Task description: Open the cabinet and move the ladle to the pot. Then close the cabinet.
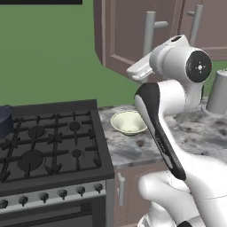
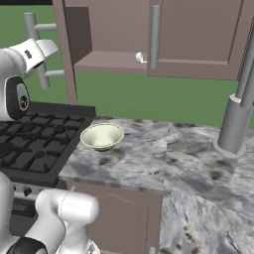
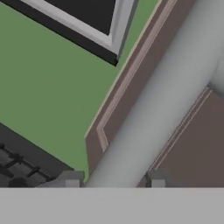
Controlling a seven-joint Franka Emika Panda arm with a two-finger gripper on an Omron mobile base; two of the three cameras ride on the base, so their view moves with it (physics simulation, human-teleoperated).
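Note:
The cabinet (image 1: 128,26) hangs over the counter, and its left door (image 2: 63,54) is swung partly open. In the hand view my gripper (image 3: 113,179) has a fingertip close on each side of that door's long grey handle (image 3: 153,100), and looks open around it. The same handle (image 2: 31,30) rises behind my white hand in the right base view. A small silvery-white rounded piece, which looks like the ladle (image 2: 141,58), shows at the shelf's front edge; the rest is hidden. The dark blue-grey pot (image 1: 3,122) sits on the stove, cut off by the left edge.
A black gas stove (image 1: 48,142) fills the left. A pale cream bowl (image 1: 128,122) stands on the marble counter (image 2: 163,158) beside it. A grey cylinder (image 2: 233,126) stands at the counter's right. The cabinet's right door (image 2: 198,34) is closed, with its handle (image 2: 155,34).

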